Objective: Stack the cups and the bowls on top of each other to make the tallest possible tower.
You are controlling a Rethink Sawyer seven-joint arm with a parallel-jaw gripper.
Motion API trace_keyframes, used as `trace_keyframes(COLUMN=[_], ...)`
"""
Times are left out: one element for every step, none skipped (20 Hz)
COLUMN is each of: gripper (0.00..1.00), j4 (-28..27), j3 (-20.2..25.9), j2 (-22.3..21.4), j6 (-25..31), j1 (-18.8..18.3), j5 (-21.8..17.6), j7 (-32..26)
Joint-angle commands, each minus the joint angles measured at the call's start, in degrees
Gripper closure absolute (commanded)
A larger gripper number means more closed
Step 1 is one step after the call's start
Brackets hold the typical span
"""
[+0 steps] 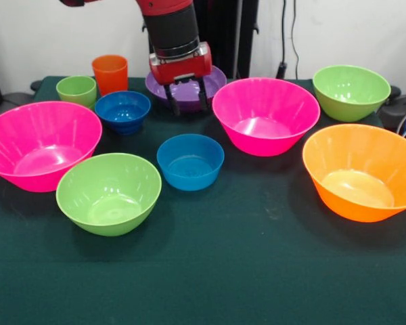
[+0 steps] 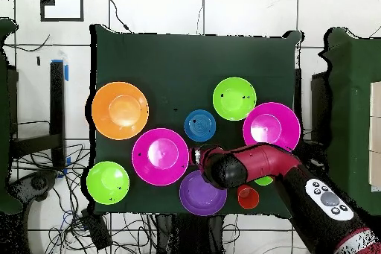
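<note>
All bowls stand apart on the green cloth; no tower is built. My gripper (image 1: 187,103) is open and empty, with its fingertips at the near rim of the purple bowl (image 1: 187,89) at the back. It also shows in the overhead view (image 2: 201,156). Beside it are a pink bowl (image 1: 265,115) and a small blue bowl (image 1: 123,110). A second blue bowl (image 1: 189,161) sits in the middle. The orange cup (image 1: 110,73) and the light-green cup (image 1: 76,89) stand at the back left. The other pink bowl (image 1: 37,145), two green bowls (image 1: 108,193) (image 1: 350,91) and the orange bowl (image 1: 362,172) ring the table.
The arm (image 2: 268,165) reaches across the table's robot side in the overhead view and hides one blue bowl there. Cables and dark equipment (image 1: 402,112) lie beyond the table's edges. The front strip of cloth (image 1: 203,284) holds nothing.
</note>
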Motion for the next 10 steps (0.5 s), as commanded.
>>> trace_keyframes(gripper=[0.0, 0.0, 0.0, 0.0, 0.0, 0.0, 0.0, 0.0, 0.0, 0.0], j4=[0.62, 0.7, 0.79, 0.87, 0.92, 1.02, 1.12, 1.22, 1.28, 1.34], j3=[1.9, 1.65, 1.4, 1.15, 0.95, 0.9, 0.85, 0.8, 0.81, 0.82], j2=[3.32, 3.55, 3.77, 4.0, 4.14, 4.19, 4.24, 4.29, 4.27, 4.26], j6=[3.76, 3.19, 2.61, 2.04, 1.58, 1.39, 1.2, 1.01, 1.09, 1.17], j1=[2.63, 2.97, 3.31, 3.64, 3.88, 3.93, 3.97, 4.02, 4.02, 4.02], j5=[-2.53, -2.69, -2.85, -3.01, -3.19, -3.1, -3.01, -2.91, -2.75, -2.58], j7=[-7.82, -7.16, -6.49, -5.82, -5.38, -5.11, -4.84, -4.58, -4.53, -4.49])
